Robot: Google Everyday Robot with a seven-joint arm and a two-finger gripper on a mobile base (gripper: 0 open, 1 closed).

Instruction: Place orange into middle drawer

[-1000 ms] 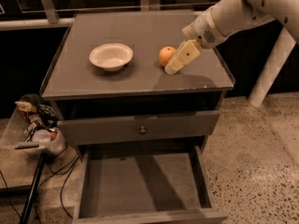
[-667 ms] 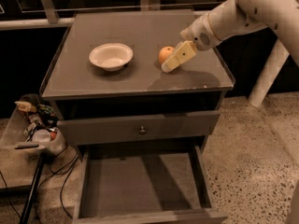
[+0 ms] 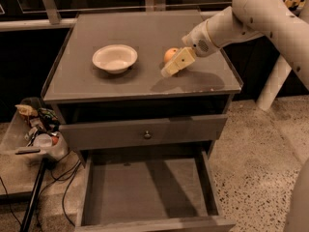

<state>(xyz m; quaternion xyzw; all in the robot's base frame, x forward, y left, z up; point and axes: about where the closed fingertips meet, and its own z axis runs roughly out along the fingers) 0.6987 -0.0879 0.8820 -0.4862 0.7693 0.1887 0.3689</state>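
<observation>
**One orange on the counter: approach-to-grasp stage**

Camera view of the cabinet from the front and above. The orange (image 3: 170, 55) rests on the counter (image 3: 145, 25), right of centre and well apart from the white bowl (image 3: 115, 58) at left. The arm reaches in from the upper right and angles down toward the fruit. Its hand (image 3: 170, 67) lies just beside the orange on the near side and partly overlaps it in this view. The hand is open; whether it touches the fruit cannot be told. The orange appears to sit on the counter surface, so it is judged not yet lifted.

Below, the middle drawer (image 3: 145, 192) stands pulled out, its flat grey floor bare. Above it sits a grey drawer front (image 3: 145, 132) with a round knob (image 3: 147, 135).

Step in hand, as judged: securing the orange. The next move calls for a firm hold on a smooth, round fruit that may roll. A lift clear of the counter edge follows, then a descent in front of the knobbed drawer front into the open drawer.
</observation>
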